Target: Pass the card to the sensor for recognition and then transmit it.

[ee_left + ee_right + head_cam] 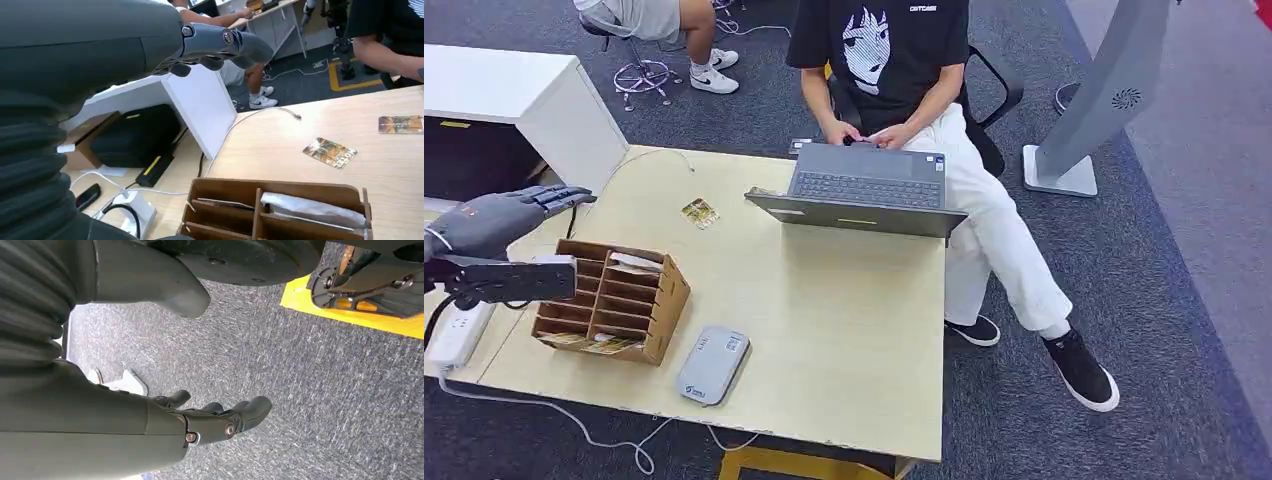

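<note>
A picture card (pixel 700 213) lies flat on the wooden table (pixel 844 330), past the far side of a brown cardboard organizer (pixel 614 300) with several slots. The same card (pixel 329 151) lies beyond the organizer (pixel 280 210) in the left wrist view, and a second card (pixel 401 124) lies further along the tabletop. A grey card sensor (pixel 712 364) sits near the table's front edge, right of the organizer. My left hand (pixel 509 218) hovers over the table's left edge, level with the organizer's far-left corner, fingers extended and empty (pixel 215 45). My right hand (pixel 210 422) hangs over grey carpet, fingers apart, holding nothing.
A person in a black T-shirt sits at the table's far side behind a grey laptop (pixel 864 190). A white cabinet (pixel 514 100) stands left of the table, with a white power strip (pixel 459 335) and cables below it. A grey stand (pixel 1094 110) rises at the right.
</note>
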`<control>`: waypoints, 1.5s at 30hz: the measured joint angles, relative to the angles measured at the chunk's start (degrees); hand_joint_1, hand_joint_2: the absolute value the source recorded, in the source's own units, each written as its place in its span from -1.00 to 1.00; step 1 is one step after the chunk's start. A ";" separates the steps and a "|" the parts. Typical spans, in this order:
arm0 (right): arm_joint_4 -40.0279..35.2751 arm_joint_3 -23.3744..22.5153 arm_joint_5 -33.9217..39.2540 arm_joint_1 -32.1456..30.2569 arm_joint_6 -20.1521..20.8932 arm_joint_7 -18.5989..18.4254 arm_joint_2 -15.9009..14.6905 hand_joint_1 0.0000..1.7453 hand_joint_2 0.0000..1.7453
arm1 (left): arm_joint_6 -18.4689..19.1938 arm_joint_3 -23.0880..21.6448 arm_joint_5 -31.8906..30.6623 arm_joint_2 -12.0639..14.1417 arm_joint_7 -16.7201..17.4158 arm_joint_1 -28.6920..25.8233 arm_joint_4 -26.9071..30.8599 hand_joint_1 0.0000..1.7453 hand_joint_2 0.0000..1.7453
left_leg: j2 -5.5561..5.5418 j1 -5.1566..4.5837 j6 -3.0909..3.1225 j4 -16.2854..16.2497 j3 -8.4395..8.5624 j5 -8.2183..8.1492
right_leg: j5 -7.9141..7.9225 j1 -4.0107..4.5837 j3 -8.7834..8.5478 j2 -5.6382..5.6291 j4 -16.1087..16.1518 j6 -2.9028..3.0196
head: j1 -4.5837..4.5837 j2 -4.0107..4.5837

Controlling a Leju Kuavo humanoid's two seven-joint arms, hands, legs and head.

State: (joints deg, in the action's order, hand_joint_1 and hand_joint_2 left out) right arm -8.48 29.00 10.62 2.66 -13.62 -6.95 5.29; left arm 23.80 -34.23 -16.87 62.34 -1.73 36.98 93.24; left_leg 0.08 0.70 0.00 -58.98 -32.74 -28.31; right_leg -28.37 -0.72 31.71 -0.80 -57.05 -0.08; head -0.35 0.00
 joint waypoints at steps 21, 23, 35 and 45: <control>0.00 0.00 0.00 0.00 0.00 -0.09 0.00 -1.00 1.00 | -5.05 -2.25 -5.57 -3.15 0.42 -3.03 -6.89 -1.00 1.00 | 0.00 0.00 0.00 0.00 0.00 0.00 | 0.00 0.00 0.00 0.00 0.00 0.00 | -0.02 0.00; 0.00 0.00 0.00 0.00 0.00 -0.09 0.00 -1.00 1.00 | -5.09 -2.25 -5.57 -3.43 0.42 -3.10 -7.23 -1.00 1.00 | 0.00 0.00 0.00 0.00 0.00 0.00 | 0.00 0.00 0.00 0.00 0.00 0.00 | -0.02 0.00; 0.00 0.00 0.00 -0.01 0.00 -0.09 0.00 -1.00 1.00 | -5.27 -2.27 -5.57 -4.20 0.42 -4.02 -8.37 -1.00 1.00 | 0.00 0.00 0.00 0.00 0.00 0.00 | 0.00 0.00 0.00 0.00 0.00 0.00 | -0.02 0.00; 0.00 0.00 0.17 0.00 0.02 0.13 0.02 -1.00 1.00 | -6.47 -2.32 -9.97 -8.05 -1.18 -4.15 -11.50 -1.00 1.00 | -0.01 -0.01 0.00 0.00 0.01 0.00 | 0.01 0.00 -0.01 0.01 0.01 0.00 | -0.02 0.00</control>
State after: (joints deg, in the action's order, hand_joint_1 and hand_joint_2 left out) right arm -8.48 29.00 10.80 2.66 -13.59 -6.82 5.31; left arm 17.33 -36.54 -26.84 54.29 -2.90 32.84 81.74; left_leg 0.07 0.68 0.00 -58.98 -32.73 -28.31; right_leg -28.35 -0.72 31.71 -0.78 -57.04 -0.09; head -0.37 0.00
